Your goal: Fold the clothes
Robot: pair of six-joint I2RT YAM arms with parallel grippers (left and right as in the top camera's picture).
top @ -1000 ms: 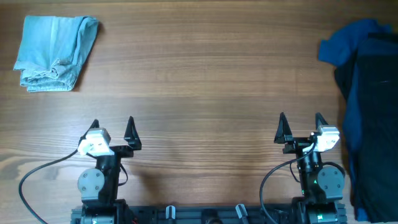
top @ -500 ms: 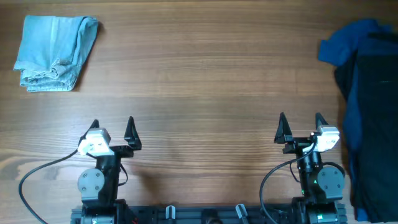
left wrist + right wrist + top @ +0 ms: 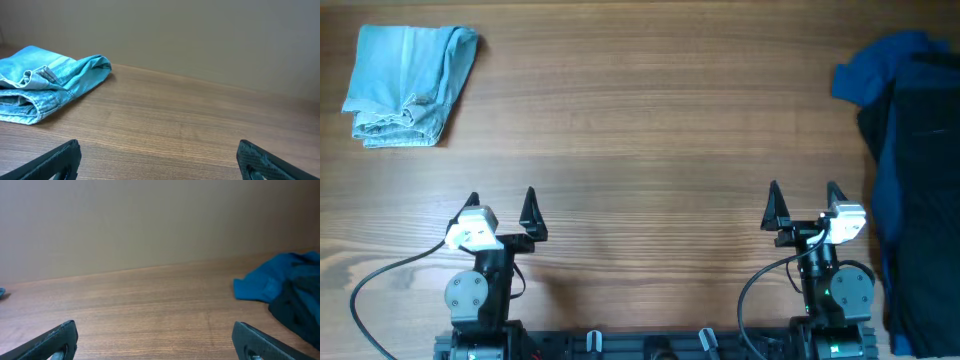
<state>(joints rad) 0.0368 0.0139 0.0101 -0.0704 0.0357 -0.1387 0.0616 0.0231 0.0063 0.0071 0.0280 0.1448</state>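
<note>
A folded light-blue denim garment [image 3: 408, 84] lies at the table's far left corner; it also shows in the left wrist view [image 3: 47, 84]. A pile of unfolded dark blue and black clothes [image 3: 910, 160] lies along the right edge; it also shows in the right wrist view [image 3: 285, 287]. My left gripper [image 3: 500, 205] is open and empty near the front edge, left of centre. My right gripper [image 3: 805, 200] is open and empty near the front edge, just left of the dark pile. Neither gripper touches any cloth.
The wooden table [image 3: 650, 140] spans the whole view. A plain beige wall [image 3: 200, 35] stands behind its far edge. Black cables [image 3: 380, 285] run from the arm bases at the front edge.
</note>
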